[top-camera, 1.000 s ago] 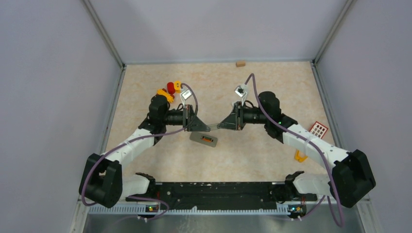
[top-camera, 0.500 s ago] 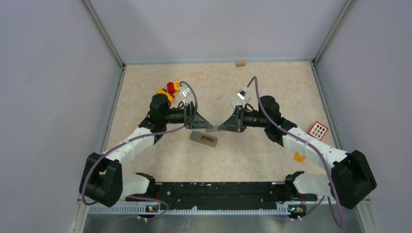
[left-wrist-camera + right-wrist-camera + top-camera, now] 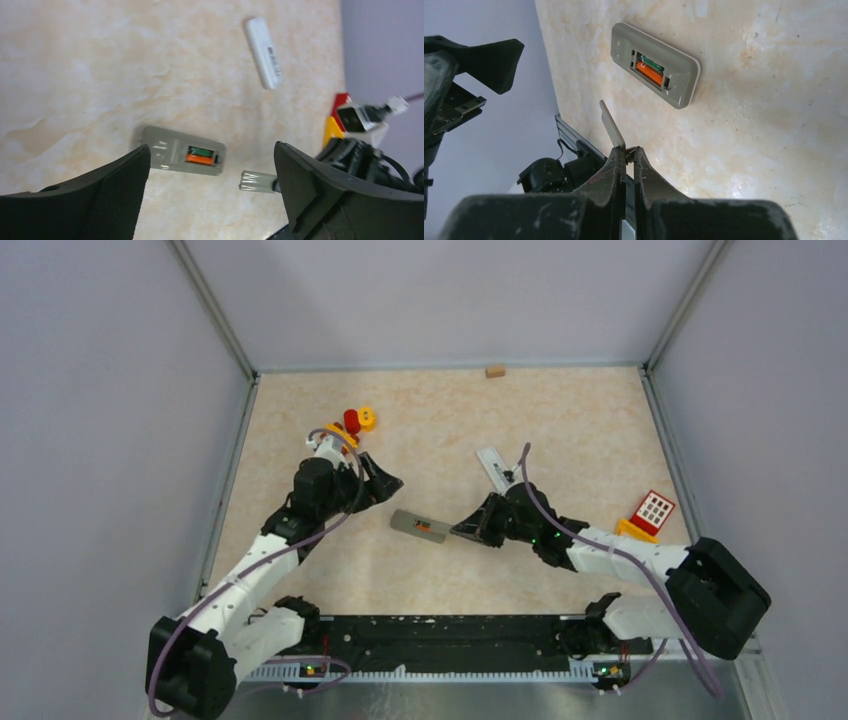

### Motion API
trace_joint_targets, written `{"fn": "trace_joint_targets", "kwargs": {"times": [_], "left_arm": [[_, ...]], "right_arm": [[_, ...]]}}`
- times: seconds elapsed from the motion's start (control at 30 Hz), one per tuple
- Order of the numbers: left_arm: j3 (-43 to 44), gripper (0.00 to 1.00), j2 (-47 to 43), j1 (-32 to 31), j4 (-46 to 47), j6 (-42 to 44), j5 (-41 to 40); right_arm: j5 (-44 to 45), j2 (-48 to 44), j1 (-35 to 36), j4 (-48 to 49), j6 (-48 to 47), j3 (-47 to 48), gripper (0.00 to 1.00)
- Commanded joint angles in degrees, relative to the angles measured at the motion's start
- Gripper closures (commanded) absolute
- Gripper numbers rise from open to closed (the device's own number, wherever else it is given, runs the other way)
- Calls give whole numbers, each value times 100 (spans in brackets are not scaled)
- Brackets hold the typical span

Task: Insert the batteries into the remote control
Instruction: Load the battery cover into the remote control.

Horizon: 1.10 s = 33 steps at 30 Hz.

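Two arms are working over a beige surface [image 3: 560, 430], and the right one is sitting much nearer the job. The grey remote [image 3: 418, 526] is lying flat at the middle of the surface, back side up, with its long axis running left to right and dipping slightly toward the robot at the right end. The right gripper [image 3: 458, 531] is hovering just beside that right end, so the open compartment is lying to its left, a short reach along the remote's length. It is clenching a thin grey cover [image 3: 610, 126] by one edge, the plate tilting up and not touching the remote. The left gripper [image 3: 388, 478] is hanging spread and empty, farther off on the far-left side. Two batteries [image 3: 649, 72], one green and one orange, are sitting side by side in the compartment.

Compared with a second ago, the grippers are no longer meeting tip to tip above the remote: the left arm is pulling back, and the right one is dropping lower with the cover.
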Motion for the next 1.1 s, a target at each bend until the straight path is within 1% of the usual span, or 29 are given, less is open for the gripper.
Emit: {"fn": "trace_joint_targets", "kwargs": {"times": [0.0, 0.1, 0.17, 0.23, 0.3, 0.43, 0.7, 0.87, 1.07], "left_arm": [[-339, 9, -84, 27, -646, -168, -1560], [-407, 18, 161, 53, -796, -317, -1579], [-444, 22, 342, 113, -786, -305, -1499], [-503, 25, 504, 161, -659, -256, -1329], [-532, 25, 672, 200, -533, -233, -1162], [-508, 26, 912, 294, -435, -70, -739], [-490, 26, 1252, 335, -255, 255, -187], [-392, 29, 1599, 336, -286, 373, 35], [-331, 26, 1779, 335, -267, 445, 113]], "right_arm": [[1157, 365, 399, 286, 736, 278, 100], [1255, 773, 565, 356, 899, 575, 100], [1456, 1046, 647, 221, 921, 876, 100], [1474, 1290, 664, 196, 888, 1101, 100], [1494, 1490, 680, 226, 881, 1256, 100], [1414, 1730, 674, -14, 858, 1501, 100], [1301, 1928, 696, -314, 863, 1617, 100], [1107, 2061, 734, -247, 847, 1611, 100], [1134, 2157, 773, -92, 891, 1558, 100]]}}
